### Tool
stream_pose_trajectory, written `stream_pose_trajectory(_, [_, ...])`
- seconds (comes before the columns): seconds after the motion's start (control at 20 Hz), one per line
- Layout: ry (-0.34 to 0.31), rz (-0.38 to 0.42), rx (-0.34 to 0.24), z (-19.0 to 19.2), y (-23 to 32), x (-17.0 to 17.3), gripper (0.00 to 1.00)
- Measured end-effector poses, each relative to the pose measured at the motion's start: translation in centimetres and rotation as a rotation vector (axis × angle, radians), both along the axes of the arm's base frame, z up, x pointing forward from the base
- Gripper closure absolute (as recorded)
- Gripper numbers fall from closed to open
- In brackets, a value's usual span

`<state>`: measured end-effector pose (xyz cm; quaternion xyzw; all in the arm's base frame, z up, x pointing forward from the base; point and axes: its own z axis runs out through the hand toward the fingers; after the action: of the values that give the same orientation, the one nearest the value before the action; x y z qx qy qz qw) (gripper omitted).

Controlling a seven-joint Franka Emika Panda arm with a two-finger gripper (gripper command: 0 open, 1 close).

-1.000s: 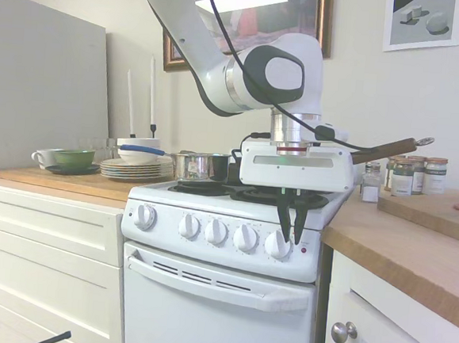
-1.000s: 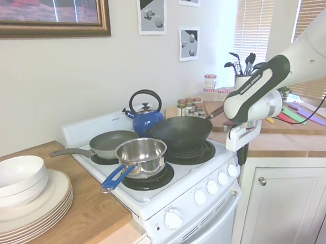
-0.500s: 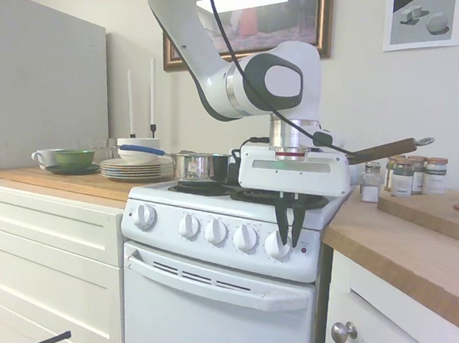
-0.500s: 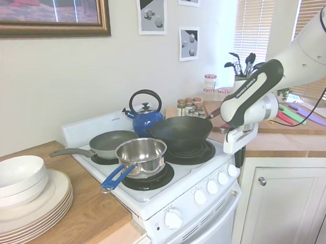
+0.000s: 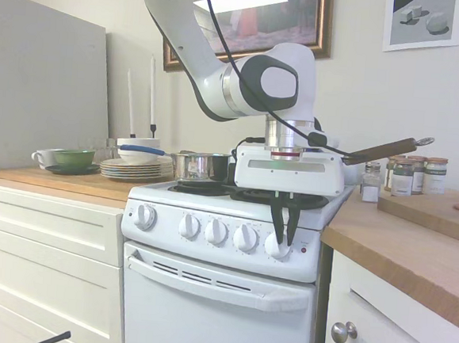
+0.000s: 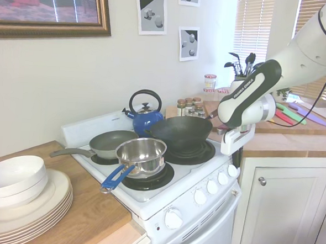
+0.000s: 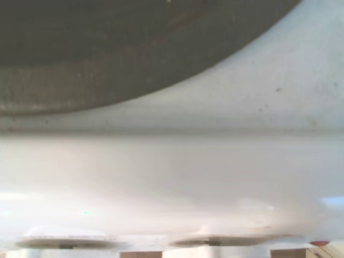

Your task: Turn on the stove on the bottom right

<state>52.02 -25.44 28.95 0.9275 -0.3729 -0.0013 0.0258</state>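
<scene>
The narrow white stove (image 5: pixel 204 297) stands between the counters, with five round knobs across its front panel. My gripper (image 5: pixel 282 238) hangs straight down over the front edge at the rightmost knob (image 5: pixel 278 246), beside the small red light (image 5: pixel 304 250). Its dark fingers stand slightly apart on either side of that knob, so it is open. From the other side the gripper (image 6: pixel 237 161) reaches the same end knob (image 6: pixel 233 170) on the stove (image 6: pixel 147 201). The wrist view shows only the blurred white stove top edge (image 7: pixel 172 177) and a dark burner (image 7: pixel 107 48).
A black wok (image 6: pixel 179 133), a steel pot with a blue handle (image 6: pixel 141 154), a grey frying pan (image 6: pixel 112 142) and a blue kettle (image 6: pixel 144 118) crowd the burners. Wooden counters flank the stove, with stacked plates (image 6: pixel 31 199) on one and spice jars (image 5: pixel 410 175) on the other.
The gripper has shifted a little toward the other knobs, so its fingers now frame the rightmost knob instead of hanging just off it. Finger spacing looks unchanged.
</scene>
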Motion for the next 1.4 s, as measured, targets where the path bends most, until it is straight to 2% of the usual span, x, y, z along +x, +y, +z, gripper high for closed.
stream_pose_trajectory(0.4, [-0.018, 0.005, -0.002, 1.2, 1.0, 0.3, 1.0])
stream_pose_trajectory(1.4, [-0.008, -0.003, 0.034, -0.3, 3.2, 0.0, 1.0])
